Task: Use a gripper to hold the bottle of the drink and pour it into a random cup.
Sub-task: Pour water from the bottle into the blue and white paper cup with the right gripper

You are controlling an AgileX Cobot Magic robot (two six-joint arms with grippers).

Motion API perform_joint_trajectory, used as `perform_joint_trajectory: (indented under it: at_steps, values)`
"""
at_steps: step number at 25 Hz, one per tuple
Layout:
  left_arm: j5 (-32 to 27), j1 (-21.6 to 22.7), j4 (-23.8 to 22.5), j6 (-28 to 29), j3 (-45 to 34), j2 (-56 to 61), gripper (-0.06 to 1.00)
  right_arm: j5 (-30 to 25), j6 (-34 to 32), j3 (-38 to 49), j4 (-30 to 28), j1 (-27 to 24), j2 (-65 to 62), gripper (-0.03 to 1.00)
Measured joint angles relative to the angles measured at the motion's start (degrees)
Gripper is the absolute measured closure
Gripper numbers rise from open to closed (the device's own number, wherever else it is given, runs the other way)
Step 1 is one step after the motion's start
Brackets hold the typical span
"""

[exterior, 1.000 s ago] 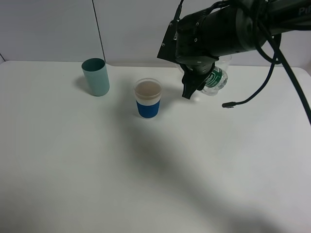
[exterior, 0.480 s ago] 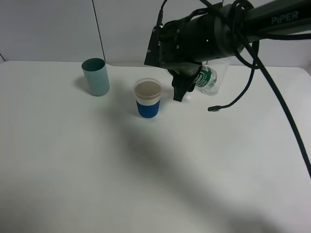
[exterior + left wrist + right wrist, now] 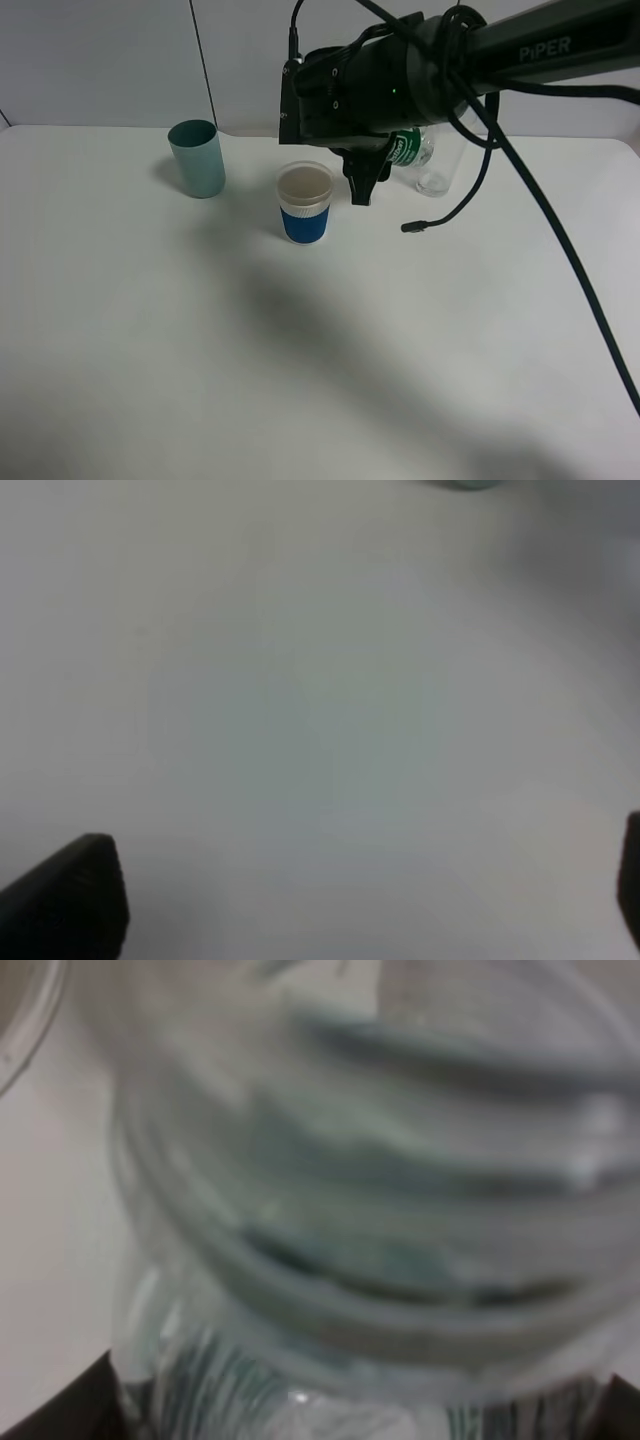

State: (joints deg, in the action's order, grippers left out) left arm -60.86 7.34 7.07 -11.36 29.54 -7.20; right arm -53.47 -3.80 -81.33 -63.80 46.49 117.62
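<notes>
right pincer: clamped on the bottle of the drink
blue-banded cup: just beside the pincer, to its left and lower
bottle axis: tilted, mouth hidden

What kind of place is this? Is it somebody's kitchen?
Probably a robot lab or test room, not a kitchen: a white table, plain white wall panels, and a black robot arm holding a small bottle beside a blue cup.

Right arm black, white PiPER lettering; loose black cables; right gripper black.
</notes>
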Motion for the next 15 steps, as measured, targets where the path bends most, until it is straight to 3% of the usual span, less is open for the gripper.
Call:
perform_joint_trajectory:
  at_steps: [15]
  values:
    - [0.00, 0.00, 0.00, 0.00, 0.00, 0.00, -0.05, -3.02, 7.01, -0.05, -1.52, 0.00, 0.02, 0.39]
